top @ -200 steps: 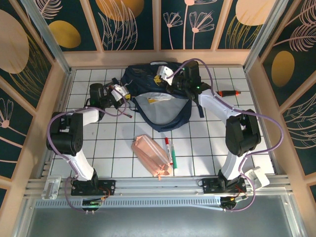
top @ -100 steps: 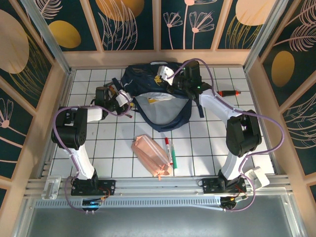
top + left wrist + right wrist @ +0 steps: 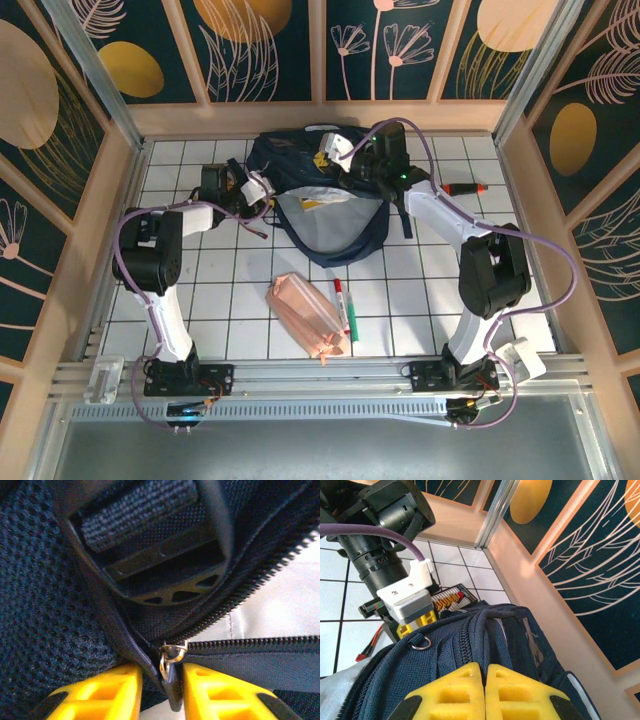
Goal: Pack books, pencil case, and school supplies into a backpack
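Observation:
The navy backpack (image 3: 320, 215) lies open at the back of the table, pale lining showing. A small yellow patch (image 3: 312, 203) sits inside the opening; the books are otherwise hidden. My left gripper (image 3: 260, 190) is at the bag's left edge, its yellow fingers (image 3: 215, 690) shut on the dark zipper pull (image 3: 170, 677) and a fold of fabric. My right gripper (image 3: 325, 162) is on top of the bag, shut on a fold of its navy fabric (image 3: 495, 635). The pink pencil case (image 3: 308, 315) and the red-capped marker (image 3: 343, 305) lie side by side on the tiles in front.
A red-and-black handled tool (image 3: 465, 188) lies right of the bag. A small black card with orange pieces (image 3: 451, 598) sits behind its left corner. Wooden walls ring the white tiled table (image 3: 420, 290). The left gripper's white body (image 3: 407, 597) stands across the bag from my right fingers.
The left arm has swung right to the backpack's left edge, and its jaws have closed in on the zipper pull. The right arm, pencil case and marker have stayed put.

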`<state>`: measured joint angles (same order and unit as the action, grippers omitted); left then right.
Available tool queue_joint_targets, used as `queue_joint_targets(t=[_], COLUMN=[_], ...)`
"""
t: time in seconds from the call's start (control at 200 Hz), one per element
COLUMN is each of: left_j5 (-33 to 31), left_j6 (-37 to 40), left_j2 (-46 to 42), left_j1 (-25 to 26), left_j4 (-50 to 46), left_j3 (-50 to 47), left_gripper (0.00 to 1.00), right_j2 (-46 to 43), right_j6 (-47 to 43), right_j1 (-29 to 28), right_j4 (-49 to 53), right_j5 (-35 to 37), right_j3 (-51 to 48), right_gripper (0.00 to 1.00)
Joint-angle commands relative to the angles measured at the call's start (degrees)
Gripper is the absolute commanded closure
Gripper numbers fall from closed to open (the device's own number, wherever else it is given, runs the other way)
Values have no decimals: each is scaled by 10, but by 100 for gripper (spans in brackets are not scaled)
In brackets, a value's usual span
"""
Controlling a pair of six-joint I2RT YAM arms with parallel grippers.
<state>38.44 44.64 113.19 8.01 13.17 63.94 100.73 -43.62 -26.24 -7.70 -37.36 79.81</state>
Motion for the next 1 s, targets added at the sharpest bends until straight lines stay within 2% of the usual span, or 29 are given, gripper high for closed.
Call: queue_joint_targets(t=[0.0,0.345,0.42,0.721,0.851,0.991], left_j5=[14,35,36,50,42,43], left_j6=[38,65,63,65,78,82], left_j2=[10,-16,-17,-47,-62,-47], left_j1=[9,8,9,-2,-2,-2], left_j4=[-38,-34,-43,-56,-42,-71], left_j3=[10,-27,-27,-56,-79,-57], left_gripper=[87,95,100,100,91,90], right_j2=[-43,-33,-28,-12,-13,-12], right_j6=[-10,-7,-15,-73,-79,-80], right_j1=[3,-1,-4,-19,-19,-18], right_j4=[-35,-42,-36,11,15,14], right_j5=[5,9,13,39,41,41], right_j3=[19,13,11,2,-1,2], right_gripper=[100,100,100,100,100,100])
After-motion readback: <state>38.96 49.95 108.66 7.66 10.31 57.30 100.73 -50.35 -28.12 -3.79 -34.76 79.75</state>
